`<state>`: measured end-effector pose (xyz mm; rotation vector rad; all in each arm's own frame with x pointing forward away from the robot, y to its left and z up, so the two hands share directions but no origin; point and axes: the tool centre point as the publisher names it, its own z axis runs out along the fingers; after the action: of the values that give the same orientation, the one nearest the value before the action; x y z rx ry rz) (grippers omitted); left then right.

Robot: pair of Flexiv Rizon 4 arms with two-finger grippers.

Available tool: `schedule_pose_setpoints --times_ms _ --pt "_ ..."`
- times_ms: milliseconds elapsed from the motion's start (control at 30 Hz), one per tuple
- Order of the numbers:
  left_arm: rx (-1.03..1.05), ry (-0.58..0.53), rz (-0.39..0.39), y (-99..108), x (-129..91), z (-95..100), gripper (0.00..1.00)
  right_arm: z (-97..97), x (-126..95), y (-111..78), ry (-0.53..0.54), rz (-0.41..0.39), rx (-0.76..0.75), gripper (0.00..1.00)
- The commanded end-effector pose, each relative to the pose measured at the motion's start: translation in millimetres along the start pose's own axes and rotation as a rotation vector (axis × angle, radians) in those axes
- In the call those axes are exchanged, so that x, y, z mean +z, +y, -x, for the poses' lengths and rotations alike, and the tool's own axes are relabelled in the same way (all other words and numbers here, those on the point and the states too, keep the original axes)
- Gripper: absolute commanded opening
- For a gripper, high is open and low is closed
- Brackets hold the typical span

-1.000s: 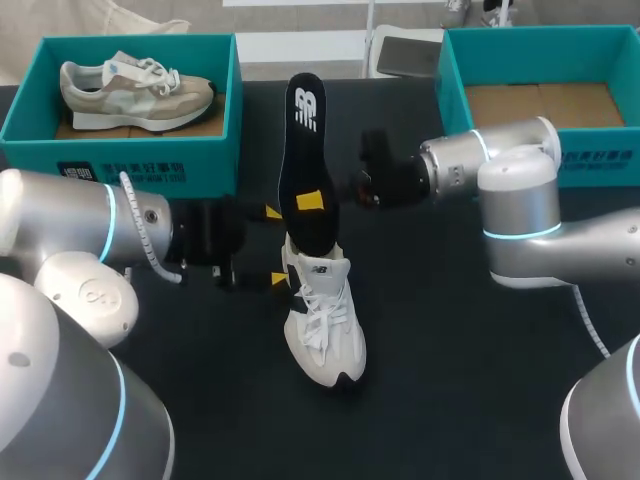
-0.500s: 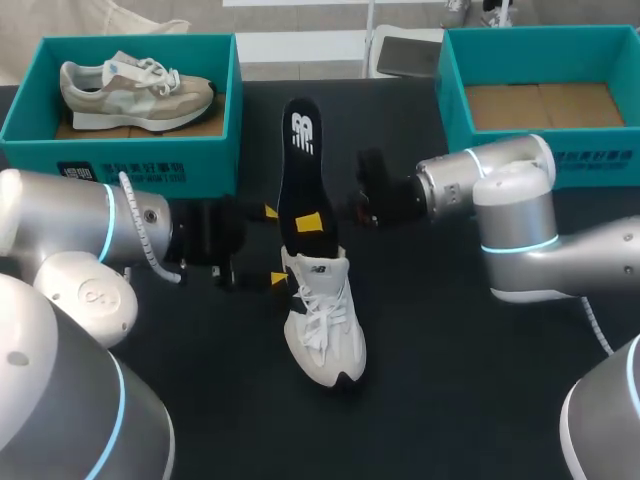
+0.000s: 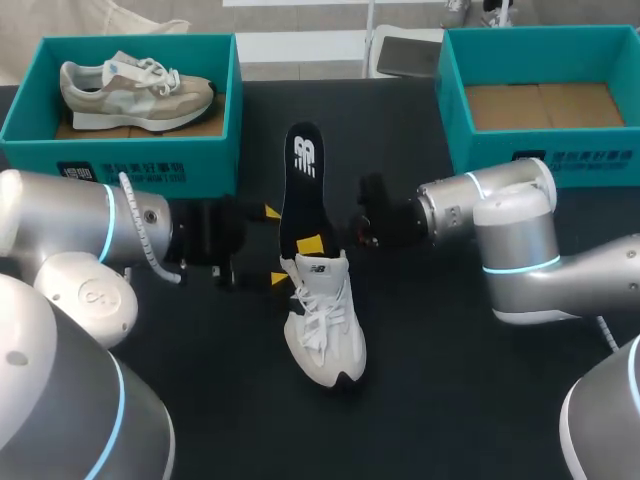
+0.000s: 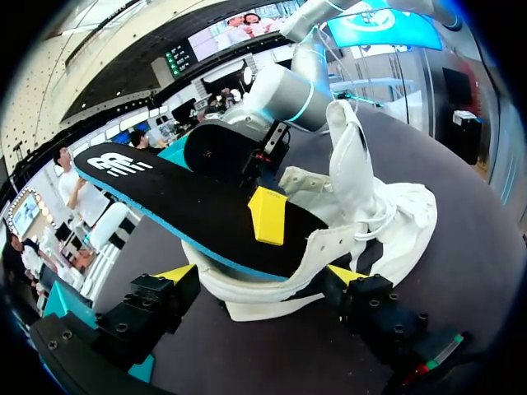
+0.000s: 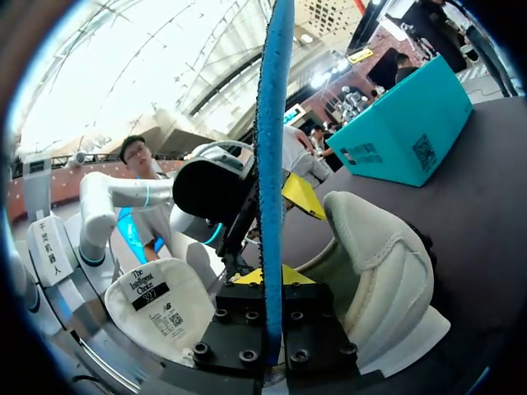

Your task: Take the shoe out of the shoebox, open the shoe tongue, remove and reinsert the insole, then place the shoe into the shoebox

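Right jaws clamped on the insole, its front end tucked into the white shoe mid-counter. Left jaws pinch the heel from both sides. Risk: a push off-angle buckles the insole, snags it on the collar, or skids the shoe loose.

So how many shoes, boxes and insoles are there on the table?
Shoes: 2, the white shoe and the beige shoe
Boxes: 2, the left box and the right box, both teal
Insoles: 1, the black insole
Total: 5
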<state>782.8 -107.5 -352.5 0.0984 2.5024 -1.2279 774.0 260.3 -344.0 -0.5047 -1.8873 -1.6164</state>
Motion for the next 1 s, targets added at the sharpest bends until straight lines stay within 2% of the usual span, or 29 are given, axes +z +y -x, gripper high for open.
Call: schedule_pose_setpoints --times_ms 33,133,267,367,433,700,900,967,1000 --pt "0.0 0.0 0.005 -1.0 0.4 -0.4 1.0 -4.5 3.5 -14.6 -0.005 0.015 0.017 0.0" --pt "0.0 0.0 0.005 -1.0 0.4 -0.4 1.0 -5.6 1.5 -15.6 -0.022 0.023 0.011 0.0" --pt "0.0 0.0 0.005 -1.0 0.4 -0.4 1.0 -6.1 -1.2 -7.4 -0.033 0.015 -0.01 0.0" --pt "0.0 0.0 0.005 -1.0 0.4 -0.4 1.0 -5.9 -2.9 0.3 -0.039 0.01 -0.034 0.37" --pt "0.0 0.0 0.005 -1.0 0.4 -0.4 1.0 -5.1 -3.1 5.2 -0.041 0.0 -0.044 0.4" --pt "0.0 0.0 0.005 -1.0 0.4 -0.4 1.0 -3.4 -5.4 24.7 -0.049 -0.022 -0.08 0.43" --pt "0.0 0.0 0.005 -1.0 0.4 -0.4 1.0 -0.1 -11.1 39.1 -0.039 -0.059 -0.104 0.4" --pt "0.0 0.0 0.005 -1.0 0.4 -0.4 1.0 -0.4 -13.1 41.4 -0.038 -0.063 -0.103 0.35" --pt "0.0 0.0 0.005 -1.0 0.4 -0.4 1.0 -0.5 -13.8 41.7 -0.035 -0.068 -0.098 0.27"
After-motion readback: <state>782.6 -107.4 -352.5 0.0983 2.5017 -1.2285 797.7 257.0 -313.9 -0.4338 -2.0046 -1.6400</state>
